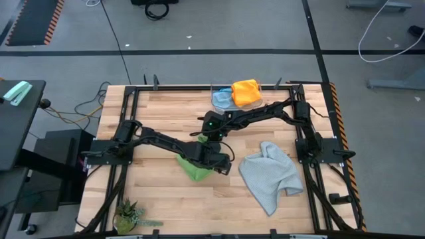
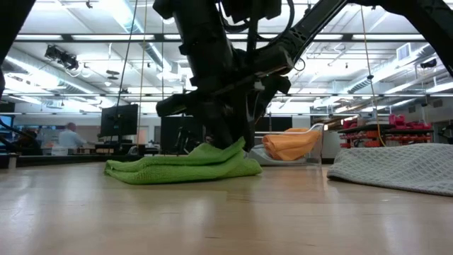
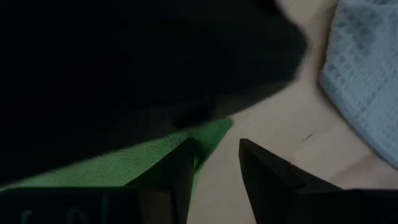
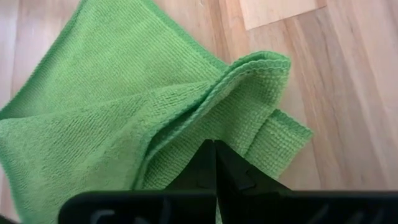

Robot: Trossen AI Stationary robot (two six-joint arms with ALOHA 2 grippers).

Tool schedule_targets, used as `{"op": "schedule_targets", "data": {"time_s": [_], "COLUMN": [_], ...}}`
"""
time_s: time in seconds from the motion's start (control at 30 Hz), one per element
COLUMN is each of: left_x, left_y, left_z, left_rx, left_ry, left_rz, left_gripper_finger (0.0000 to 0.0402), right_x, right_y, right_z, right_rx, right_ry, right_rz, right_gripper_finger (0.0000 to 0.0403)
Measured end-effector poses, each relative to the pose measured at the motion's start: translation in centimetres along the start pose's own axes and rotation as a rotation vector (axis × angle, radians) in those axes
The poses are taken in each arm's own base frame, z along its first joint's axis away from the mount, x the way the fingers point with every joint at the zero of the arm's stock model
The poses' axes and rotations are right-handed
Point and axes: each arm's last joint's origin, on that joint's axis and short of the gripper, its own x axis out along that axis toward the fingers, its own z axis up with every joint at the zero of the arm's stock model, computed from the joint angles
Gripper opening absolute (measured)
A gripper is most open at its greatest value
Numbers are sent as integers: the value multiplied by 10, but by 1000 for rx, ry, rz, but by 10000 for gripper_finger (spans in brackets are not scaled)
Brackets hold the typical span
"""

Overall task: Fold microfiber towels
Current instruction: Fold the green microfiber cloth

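On the table, seen from above:
Green towel: the green towel (image 1: 194, 167) lies near the middle, a bit toward 7 o'clock. It looks partly folded, and both arms meet over it.
Grey towel: the grey towel (image 1: 269, 175) lies loose and crumpled at about 4 o'clock. I think it is not folded yet.
Orange towel: the orange towel (image 1: 246, 91) sits at 12 o'clock, folded, on top of the blue towel (image 1: 222, 99), in a clear bin (image 1: 214, 88).
Left claw: the left gripper (image 1: 222, 166) is at the green towel's 3 o'clock edge.
Right claw: the right gripper (image 1: 208, 137) is over the green towel, at its 1 o'clock side.

Low view:
Green towel: flat on the wood table (image 2: 226, 212) in a few layers, with the arms on its 3 o'clock end.
Grey towel: a loose heap at 3 o'clock.

Left wrist view:
Left claw: the fingers (image 3: 176, 180) stand apart. One touches the green edge, and I see no cloth pinched between them.

Right wrist view:
Right claw: the fingers (image 4: 205, 163) are clenched tight together over the green layers. I cannot tell if cloth is caught in them.

How far: it looks like two towels are done, green is halfway, and grey is still left.
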Motion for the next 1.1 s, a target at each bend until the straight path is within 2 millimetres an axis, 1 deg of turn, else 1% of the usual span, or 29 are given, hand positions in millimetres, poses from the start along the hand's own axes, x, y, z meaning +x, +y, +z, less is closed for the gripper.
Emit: {"op": "schedule_targets", "data": {"time_s": [0.4, 0.5, 0.73, 1.0, 1.1], "left_x": [2, 2, 4, 4, 4], "left_y": [5, 6, 6, 5, 5], "left_z": [8, 8, 9, 9, 9], "left_rx": [-37, -35, -15, -14, -13], "left_ry": [10, 12, 33, 38, 36], "left_rz": [30, 38, 29, 19, 20], "left_gripper_finger": [131, 116, 65, 44, 25], "right_x": [0, 0, 0, 0, 0], "right_y": [0, 0, 0, 0, 0], "right_z": [1, 1, 1, 1, 1], "right_rx": [4, 4, 3, 2, 2], "right_ry": [-7, -10, -10, -7, -6], "right_rz": [5, 7, 4, 4, 4], "right_gripper_finger": [0, 0, 0, 0, 0]}}
